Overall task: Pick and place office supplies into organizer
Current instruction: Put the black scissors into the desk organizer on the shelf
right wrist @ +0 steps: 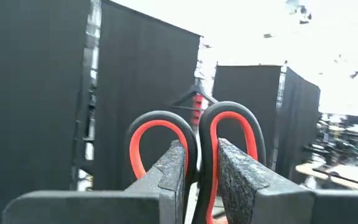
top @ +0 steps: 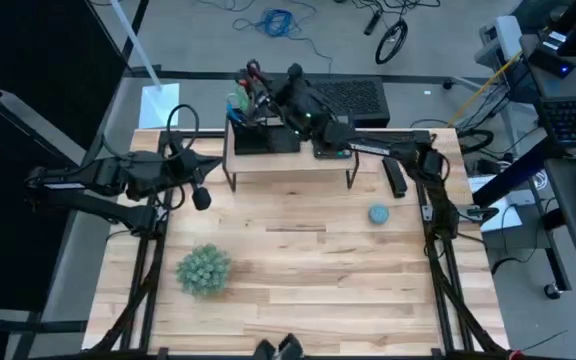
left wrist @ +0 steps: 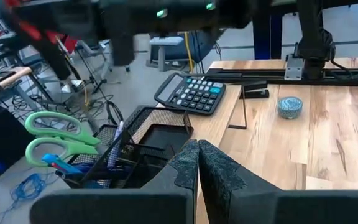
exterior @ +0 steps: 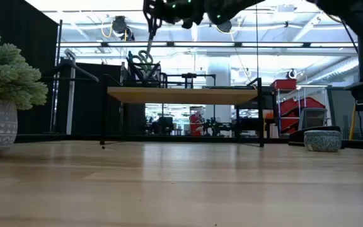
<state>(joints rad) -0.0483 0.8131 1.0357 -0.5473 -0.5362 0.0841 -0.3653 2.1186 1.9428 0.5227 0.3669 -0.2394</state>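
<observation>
My right gripper (top: pixel 260 85) hovers over the far left of the wooden riser shelf (top: pixel 288 165), shut on red-handled scissors (right wrist: pixel 194 134). Below it on the shelf stands the black mesh organizer (left wrist: pixel 135 140). Its pen cup holds green-handled scissors (left wrist: pixel 58 134) and blue pens, standing upright. My left gripper (left wrist: pixel 197 163) is shut with nothing in it, above the table just left of the shelf (top: pixel 203 197). My right gripper pinches the red scissors between its two fingers (right wrist: pixel 241 177), just below where the two handle loops meet (right wrist: pixel 198 144). Both loops stick out past the fingertips. The fingers hide the blades. In the low view the gripper (exterior: pixel 156 11) is well above the shelf top.
A black calculator (left wrist: pixel 191 93) lies on the shelf to the right of the organizer. A small blue-grey round dish (top: pixel 379 214) and a black stapler-like item (top: pixel 395 178) sit on the table right of the shelf. The fuzzy green ball plant (top: pixel 204 270) stands near left.
</observation>
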